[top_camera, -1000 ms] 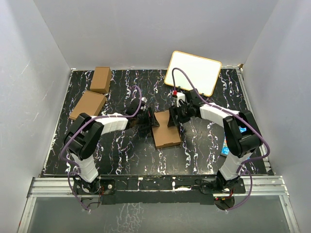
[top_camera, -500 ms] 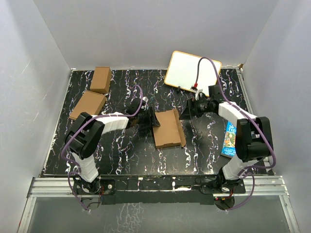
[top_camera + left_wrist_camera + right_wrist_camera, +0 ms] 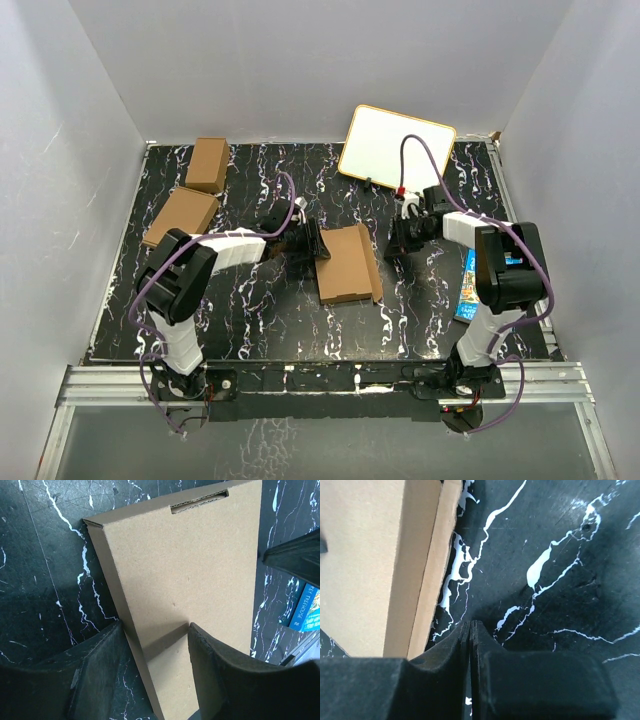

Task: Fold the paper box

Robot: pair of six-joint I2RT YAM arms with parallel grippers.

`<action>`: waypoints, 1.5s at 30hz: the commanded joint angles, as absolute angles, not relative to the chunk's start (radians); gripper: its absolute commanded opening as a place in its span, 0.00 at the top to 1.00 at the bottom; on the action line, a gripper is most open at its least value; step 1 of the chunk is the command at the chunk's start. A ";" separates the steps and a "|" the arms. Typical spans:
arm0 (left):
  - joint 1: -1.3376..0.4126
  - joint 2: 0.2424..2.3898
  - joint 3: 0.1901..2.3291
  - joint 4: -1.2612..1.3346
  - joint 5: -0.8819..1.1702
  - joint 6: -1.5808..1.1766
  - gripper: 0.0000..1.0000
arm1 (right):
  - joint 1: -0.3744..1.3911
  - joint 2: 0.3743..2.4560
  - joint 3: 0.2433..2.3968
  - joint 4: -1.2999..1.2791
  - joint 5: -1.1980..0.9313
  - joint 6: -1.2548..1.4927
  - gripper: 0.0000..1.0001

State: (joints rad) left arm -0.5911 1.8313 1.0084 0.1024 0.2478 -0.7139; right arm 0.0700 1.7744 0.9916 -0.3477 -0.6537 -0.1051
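Nearest the arm bases, on the black marbled table (image 3: 250, 320), the short near end of the paper box (image 3: 343, 268) is met first. The box is laid flat about mid-table, its long axis run roughly from 6 to 12 o'clock in the overhead view, a shade toward 11 at the far end. Along its 3 o'clock edge a narrow strip (image 3: 374, 265) appears to be turned up. A blue book (image 3: 468, 285) is left well out at 3 o'clock. Farther in, the left gripper (image 3: 305, 244) is placed against the far half of the 9 o'clock edge: its jaws are held parted astride that edge, one finger (image 3: 95, 675) outside it and the other over the panel, and no pinch on the cardboard is shown. Level with it across the box, the right gripper (image 3: 402, 243) is held low over the table, jaws pressed fully together on nothing. The box is found at its 9 o'clock, near but apart, the strip being the closest part. The left arm is thus judged the nearer, while work on that strip would call for the right gripper to be opened and brought toward 9 o'clock. Beyond both, a flat brown carton (image 3: 182, 215) and a smaller carton (image 3: 208, 163) at 10 o'clock and a whiteboard (image 3: 397, 150) at 1 o'clock are left outside the matter.
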 commanded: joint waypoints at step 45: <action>-0.429 1.500 0.967 0.190 0.249 -0.463 0.30 | 0.036 1.572 0.956 -0.294 -0.946 -0.370 0.65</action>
State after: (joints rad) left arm -0.4240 1.6501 1.0786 0.0681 0.2470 -0.4892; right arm 0.0643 1.6115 0.9733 -0.4141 -0.9024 -0.3649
